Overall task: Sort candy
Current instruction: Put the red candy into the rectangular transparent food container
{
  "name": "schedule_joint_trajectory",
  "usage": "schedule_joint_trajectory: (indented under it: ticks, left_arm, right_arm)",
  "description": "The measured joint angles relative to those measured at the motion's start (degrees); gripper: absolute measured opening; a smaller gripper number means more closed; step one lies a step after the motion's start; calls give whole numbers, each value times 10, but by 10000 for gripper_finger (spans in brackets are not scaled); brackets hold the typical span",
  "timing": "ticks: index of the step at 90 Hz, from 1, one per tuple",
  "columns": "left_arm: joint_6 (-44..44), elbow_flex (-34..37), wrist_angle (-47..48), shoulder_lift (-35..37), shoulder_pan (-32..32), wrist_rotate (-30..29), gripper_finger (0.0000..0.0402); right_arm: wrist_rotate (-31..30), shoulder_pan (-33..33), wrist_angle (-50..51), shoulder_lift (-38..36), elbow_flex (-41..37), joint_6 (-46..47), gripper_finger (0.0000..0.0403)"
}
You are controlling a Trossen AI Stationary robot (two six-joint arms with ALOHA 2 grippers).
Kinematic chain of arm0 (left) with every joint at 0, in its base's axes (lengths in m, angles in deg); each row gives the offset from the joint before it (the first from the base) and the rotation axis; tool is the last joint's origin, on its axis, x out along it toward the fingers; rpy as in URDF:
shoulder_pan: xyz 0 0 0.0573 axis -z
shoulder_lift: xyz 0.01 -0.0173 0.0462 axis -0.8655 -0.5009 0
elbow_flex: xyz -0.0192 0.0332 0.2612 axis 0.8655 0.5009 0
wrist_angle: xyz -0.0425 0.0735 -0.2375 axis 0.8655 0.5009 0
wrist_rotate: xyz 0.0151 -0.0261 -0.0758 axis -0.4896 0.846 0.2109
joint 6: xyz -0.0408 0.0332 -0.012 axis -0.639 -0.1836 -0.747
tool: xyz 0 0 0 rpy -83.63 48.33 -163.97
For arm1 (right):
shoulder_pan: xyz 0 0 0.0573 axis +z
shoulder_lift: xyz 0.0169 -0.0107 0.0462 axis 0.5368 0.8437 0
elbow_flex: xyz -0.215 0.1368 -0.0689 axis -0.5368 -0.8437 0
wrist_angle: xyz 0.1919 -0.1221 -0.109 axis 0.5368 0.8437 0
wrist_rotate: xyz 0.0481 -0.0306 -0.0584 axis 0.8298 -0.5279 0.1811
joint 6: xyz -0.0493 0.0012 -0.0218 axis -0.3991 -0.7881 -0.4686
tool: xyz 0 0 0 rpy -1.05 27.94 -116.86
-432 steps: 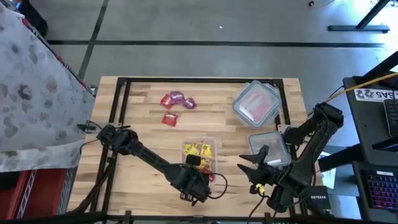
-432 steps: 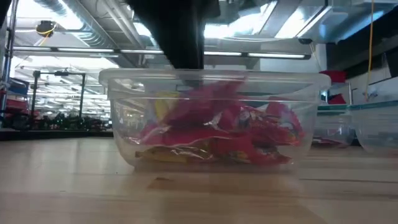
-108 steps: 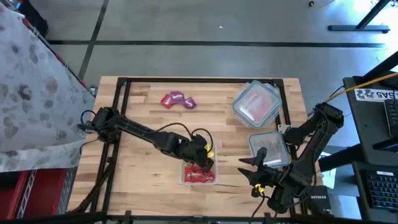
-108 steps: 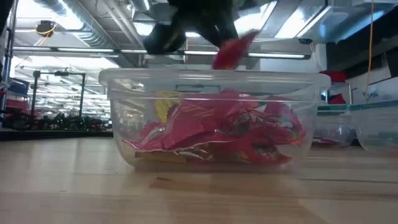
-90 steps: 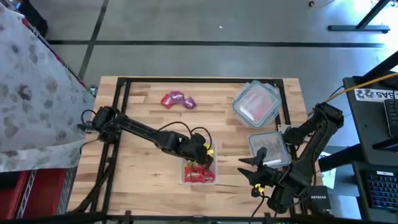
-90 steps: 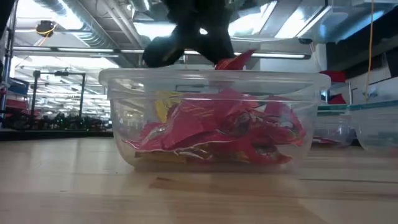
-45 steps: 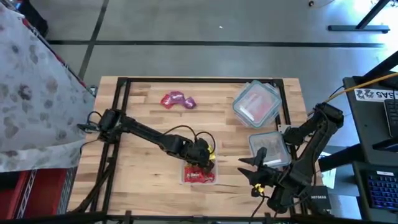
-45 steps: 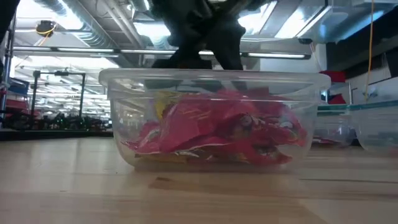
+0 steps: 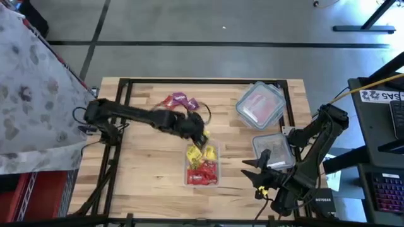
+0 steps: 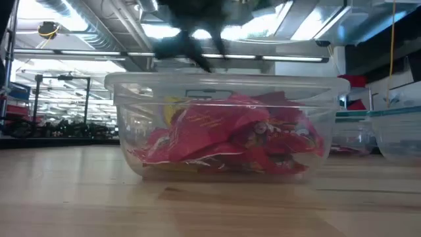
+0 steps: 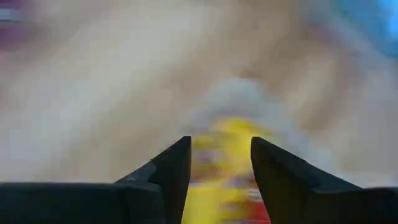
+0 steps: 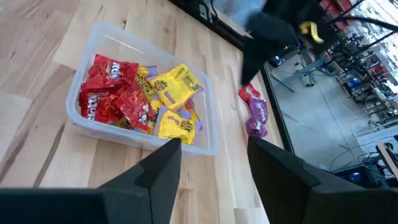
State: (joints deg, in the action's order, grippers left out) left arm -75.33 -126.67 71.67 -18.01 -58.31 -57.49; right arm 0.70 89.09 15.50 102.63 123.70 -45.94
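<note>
Wooden table [image 9: 139,164] carries your clear tub [image 9: 202,165] of red and yellow candy [image 9: 202,171] near its front edge. Your left gripper [image 9: 201,133] hangs just behind the tub, fingers [image 11: 168,168] parted with nothing between them. Loose purple and red packets [image 9: 180,101] lie farther back. Your right gripper [image 9: 254,171] waits front right, fingers apart

Bright overhead light, heavy motion blur in left wrist view.
</note>
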Motion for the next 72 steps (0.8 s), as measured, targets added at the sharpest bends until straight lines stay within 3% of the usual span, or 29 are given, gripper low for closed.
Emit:
schedule_joint_trajectory:
  ticks: [11, 21, 34, 51, 72]
  left_arm:
    - [-9, 1, 160, -5, -72, -23, 151]
    - [24, 16, 192, -19, -133, -21, 158]
    - [66, 61, 138, -22, -206, 13, 188]
    - [114, 119, 33, -22, -277, 14, 233]
    - [178, 191, -111, -34, -315, 14, 237]
  right_arm:
    - [0, 0, 0, 0, 0, 0, 172]
    - [0, 0, -2, 0, 0, 0, 172]
    - [0, 0, -3, 0, 0, 0, 172]
    - [0, 0, -2, 0, 0, 0, 172]
    - [-3, 0, -1, 0, 0, -2, 172]
